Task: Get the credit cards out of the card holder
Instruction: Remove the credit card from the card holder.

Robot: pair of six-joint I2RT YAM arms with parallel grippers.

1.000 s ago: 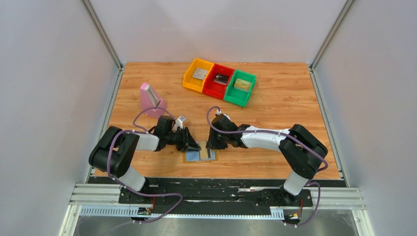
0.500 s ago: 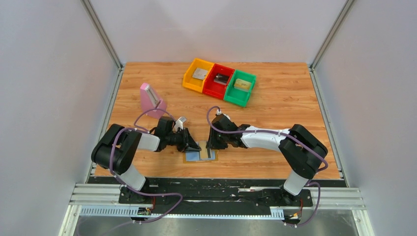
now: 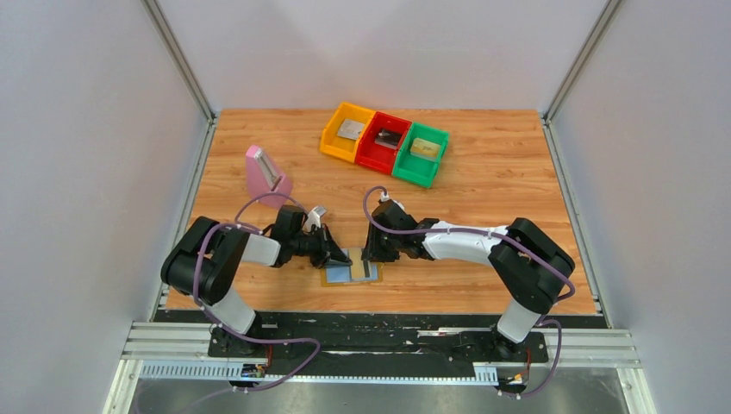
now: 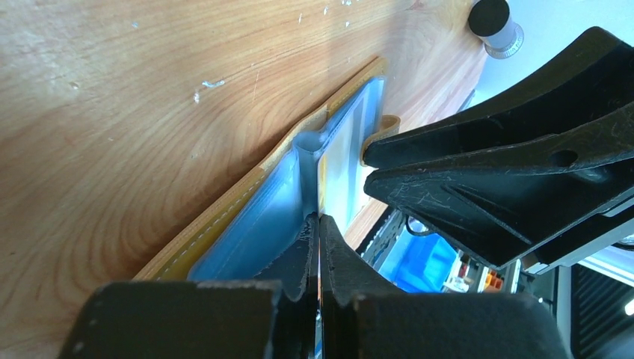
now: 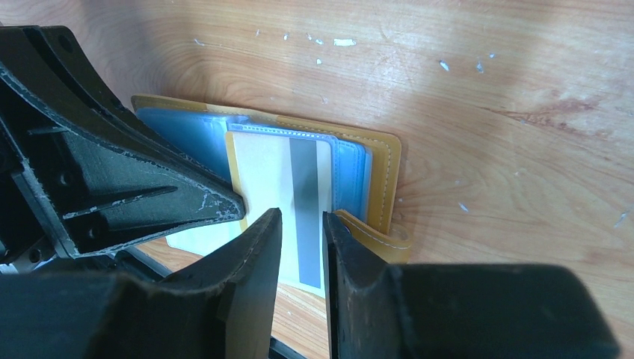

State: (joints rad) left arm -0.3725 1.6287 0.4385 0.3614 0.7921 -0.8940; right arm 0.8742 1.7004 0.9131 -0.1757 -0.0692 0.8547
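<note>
1. A light-brown, wood-grain table top (image 3: 500, 190) is filling the middle of the overhead view; small white scuff marks (image 5: 344, 42) are showing on it in the right wrist view.
2. Plain pale grey wall panels (image 3: 86, 172) are enclosing the table on its left, far and right sides.
3. Slim silver metal corner posts (image 3: 179, 60) are rising at both far corners.
4. A scratched black base strip (image 3: 388, 328) and silver slotted aluminium rails (image 3: 603, 349) are lying along the near edge.
5. Soft, even light is covering the scene, casting only faint shadows.
</note>
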